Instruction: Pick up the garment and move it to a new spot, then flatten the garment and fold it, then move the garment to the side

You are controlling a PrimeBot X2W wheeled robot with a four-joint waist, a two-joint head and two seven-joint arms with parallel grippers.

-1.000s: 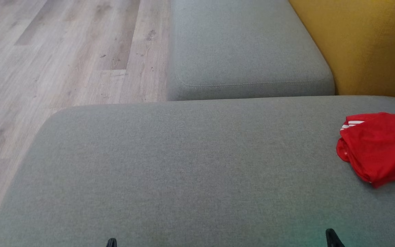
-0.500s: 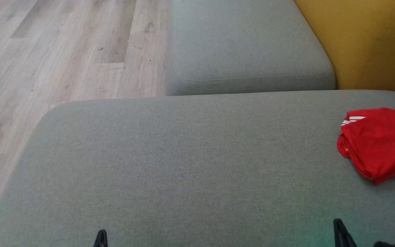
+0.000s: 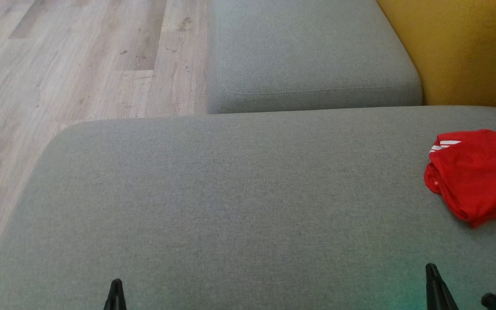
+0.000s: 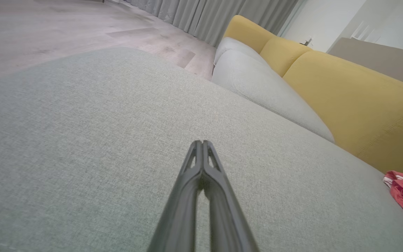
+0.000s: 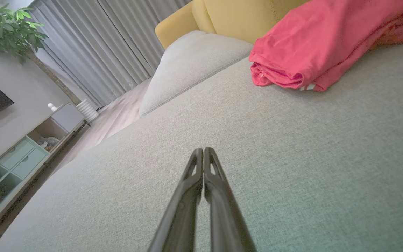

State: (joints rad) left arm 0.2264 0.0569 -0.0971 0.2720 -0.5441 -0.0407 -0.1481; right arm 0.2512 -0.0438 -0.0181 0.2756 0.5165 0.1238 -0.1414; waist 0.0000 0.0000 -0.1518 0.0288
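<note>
Grey sofa seat (image 3: 230, 193) | red garment (image 3: 476, 176) far right | left fingers (image 4: 182, 203) together, low | right fingers (image 5: 184, 203) together, low

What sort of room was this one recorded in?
Most likely a home living room: a grey sofa seat with mustard-yellow back cushions, long grey curtains, a potted plant, and a low cabinet along the wall, on wood-look flooring.

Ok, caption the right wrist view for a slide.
Shut right end effector low over grey sofa cushion, red garment lying ahead.
</note>
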